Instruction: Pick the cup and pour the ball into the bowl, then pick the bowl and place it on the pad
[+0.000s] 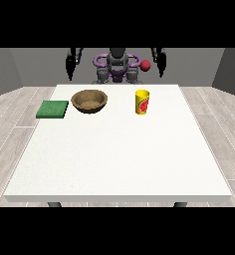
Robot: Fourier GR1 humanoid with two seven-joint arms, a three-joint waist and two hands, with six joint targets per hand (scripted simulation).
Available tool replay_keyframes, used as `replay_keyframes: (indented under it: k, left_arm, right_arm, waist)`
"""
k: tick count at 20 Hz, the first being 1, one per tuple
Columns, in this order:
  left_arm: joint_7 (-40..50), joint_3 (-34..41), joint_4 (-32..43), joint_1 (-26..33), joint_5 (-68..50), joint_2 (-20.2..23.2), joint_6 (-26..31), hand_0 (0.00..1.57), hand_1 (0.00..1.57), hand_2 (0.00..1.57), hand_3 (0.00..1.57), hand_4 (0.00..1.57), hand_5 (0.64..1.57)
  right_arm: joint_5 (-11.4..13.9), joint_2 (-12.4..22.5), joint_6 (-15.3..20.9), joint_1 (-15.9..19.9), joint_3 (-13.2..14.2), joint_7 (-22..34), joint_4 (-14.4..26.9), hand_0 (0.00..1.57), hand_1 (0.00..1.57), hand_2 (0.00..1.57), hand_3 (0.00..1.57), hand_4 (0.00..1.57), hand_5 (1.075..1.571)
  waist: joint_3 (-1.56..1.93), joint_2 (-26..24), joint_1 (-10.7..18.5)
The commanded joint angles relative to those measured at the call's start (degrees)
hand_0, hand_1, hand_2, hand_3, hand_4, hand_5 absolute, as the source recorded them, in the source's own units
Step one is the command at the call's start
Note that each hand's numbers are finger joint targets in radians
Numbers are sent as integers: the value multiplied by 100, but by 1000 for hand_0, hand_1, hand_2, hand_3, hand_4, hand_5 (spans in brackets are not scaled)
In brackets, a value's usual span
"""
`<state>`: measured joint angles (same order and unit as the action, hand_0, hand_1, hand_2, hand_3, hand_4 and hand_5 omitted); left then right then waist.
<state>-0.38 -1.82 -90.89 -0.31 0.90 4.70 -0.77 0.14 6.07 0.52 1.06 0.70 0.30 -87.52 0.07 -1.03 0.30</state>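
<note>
A yellow cup (142, 102) with a red mark stands upright on the white table (119, 154), right of centre at the far side. I see no ball inside it from here. Left of it sits a brown wooden bowl (89, 100), which looks empty. A flat green pad (53, 109) lies at the table's far left edge. Both hands hang raised behind the table's far edge, well away from these things. The hand at the view's left (69, 66) and the hand at the view's right (162, 63) point their fingers downward and hold nothing.
A small red round thing (146, 65) shows beside the robot's torso (117, 67), above the cup; what it belongs to I cannot tell. Wooden floor surrounds the table on all sides.
</note>
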Motion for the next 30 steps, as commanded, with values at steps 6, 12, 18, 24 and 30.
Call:
replay_keyframes:
  k: [6, 12, 18, 24, 30]
  left_arm:
    - [634, 47, -603, -125, -54, 247, 63, 0, 0, 0, 0, 0, 1524]
    - [455, -1340, -1677, 1034, -825, -460, -612, 0, 0, 0, 0, 0, 1521]
    - [297, -1090, -1791, 336, -173, -433, -654, 0, 0, 0, 0, 0, 1453]
    - [-569, -153, -804, -617, -429, 30, -201, 0, 0, 0, 0, 0, 1335]
    - [-1102, 498, 48, -1579, -288, 352, -281, 0, 0, 0, 0, 0, 1255]
  right_arm:
    - [-55, 297, -54, 98, 89, 633, -593, 0, 0, 0, 0, 0, 1568]
    - [-594, -127, -12, -474, 322, 229, -776, 0, 0, 0, 0, 0, 1566]
    - [-717, -51, -264, -36, 444, -264, -670, 0, 0, 0, 0, 0, 1566]
    - [-968, 230, -553, 799, 841, -800, -78, 0, 0, 0, 0, 0, 1566]
    - [-1072, 509, -931, 1284, 1078, -1581, 432, 0, 0, 0, 0, 0, 1560]
  waist:
    - [-23, -1585, -77]
    - [-6, -1459, 219]
    - [-6, -441, 95]
    - [-7, 742, 15]
    - [-5, 1619, -310]
